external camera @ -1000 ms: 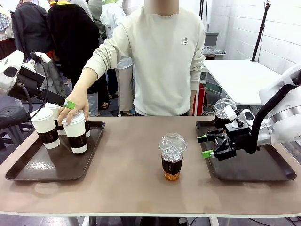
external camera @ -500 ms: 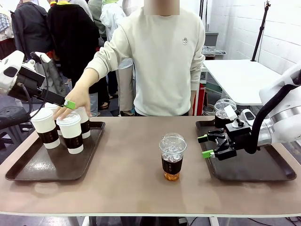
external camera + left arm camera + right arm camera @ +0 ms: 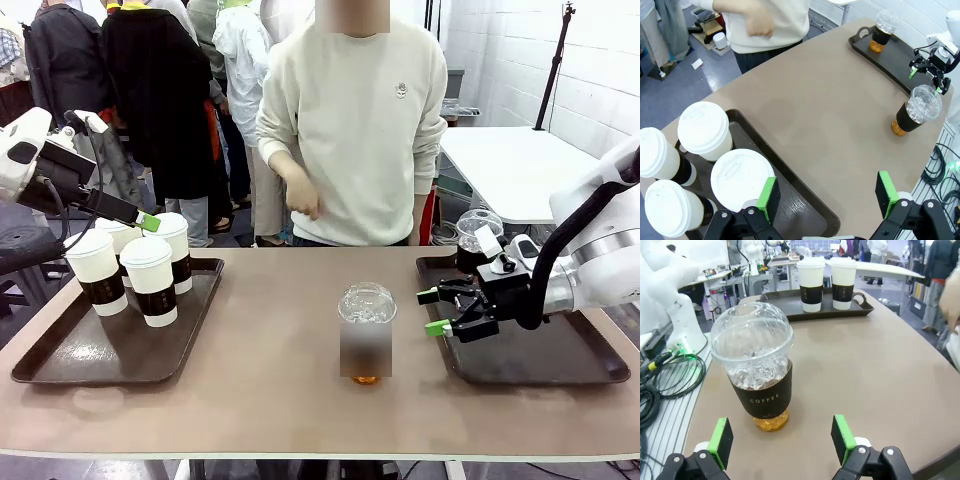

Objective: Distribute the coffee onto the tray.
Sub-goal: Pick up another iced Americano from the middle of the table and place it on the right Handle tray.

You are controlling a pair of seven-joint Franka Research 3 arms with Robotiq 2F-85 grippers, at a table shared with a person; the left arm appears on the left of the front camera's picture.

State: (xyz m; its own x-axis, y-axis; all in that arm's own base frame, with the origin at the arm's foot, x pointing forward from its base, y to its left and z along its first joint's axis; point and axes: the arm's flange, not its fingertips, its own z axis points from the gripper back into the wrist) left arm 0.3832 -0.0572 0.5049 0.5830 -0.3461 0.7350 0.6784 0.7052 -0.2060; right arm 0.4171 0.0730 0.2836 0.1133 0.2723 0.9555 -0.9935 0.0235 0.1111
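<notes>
Four white lidded cups with brown sleeves (image 3: 150, 280) stand grouped on the left tray (image 3: 60, 355); from above they show as cups (image 3: 740, 180) on the tray (image 3: 807, 212). My left gripper (image 3: 146, 222) hovers open just above them, seen as the gripper (image 3: 827, 192). One clear dome-lidded iced cup (image 3: 366, 330) stands on the bare table at centre, close in front of my open right gripper (image 3: 432, 311). In the right wrist view this cup (image 3: 757, 365) sits just beyond the gripper (image 3: 782, 437), left of its middle line. The second iced cup (image 3: 475, 235) stands on the right tray (image 3: 560, 365).
A person in a cream sweater stands at the far side, one hand (image 3: 300, 200) held at the belly. The near half of the right tray (image 3: 900, 62) is bare. Cables (image 3: 665, 385) lie beyond the table's edge.
The person let go of the white cup on the left tray and pulled the hand back to the belly. My right gripper crept slightly left toward the centre iced cup.
</notes>
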